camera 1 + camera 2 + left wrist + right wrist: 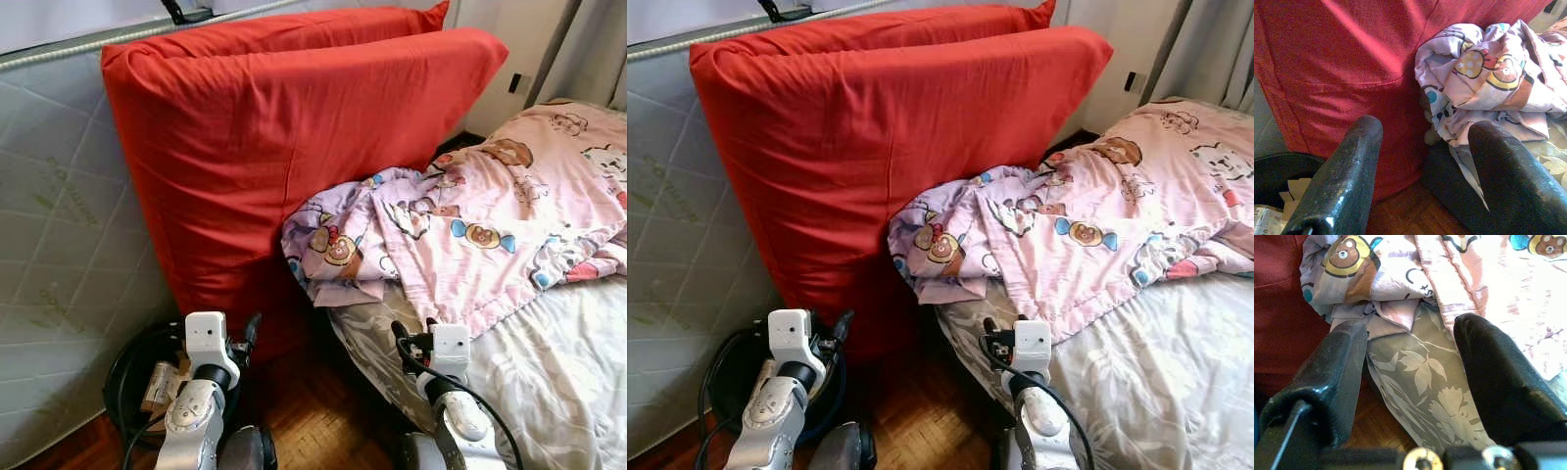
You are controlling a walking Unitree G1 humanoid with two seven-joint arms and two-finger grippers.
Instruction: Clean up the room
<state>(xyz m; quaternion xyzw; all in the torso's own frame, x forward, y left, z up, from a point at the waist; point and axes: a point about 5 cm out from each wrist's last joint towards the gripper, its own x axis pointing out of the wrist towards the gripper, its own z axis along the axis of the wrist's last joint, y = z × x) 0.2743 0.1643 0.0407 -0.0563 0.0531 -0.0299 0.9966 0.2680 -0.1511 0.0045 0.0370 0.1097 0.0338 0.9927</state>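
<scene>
A crumpled pink cartoon-print blanket [470,225] lies across the bed, and its bunched corner hangs over the bed's edge. The bed has a grey leaf-patterned sheet [558,372]. Two big red cushions [284,147] lean upright between the bed and the wall. My left gripper [1425,132] is open, low before the red cushions, with the blanket corner [1488,73] ahead of it. My right gripper [1410,328] is open too, held just above the sheet's hanging edge [1420,382] below the blanket. Neither holds anything.
A black round bin [127,367] with paper scraps [162,384] stands on the parquet floor [313,421] by my left arm. A white quilted mattress [49,245] leans on the left. A grey curtain [588,49] hangs beyond the bed.
</scene>
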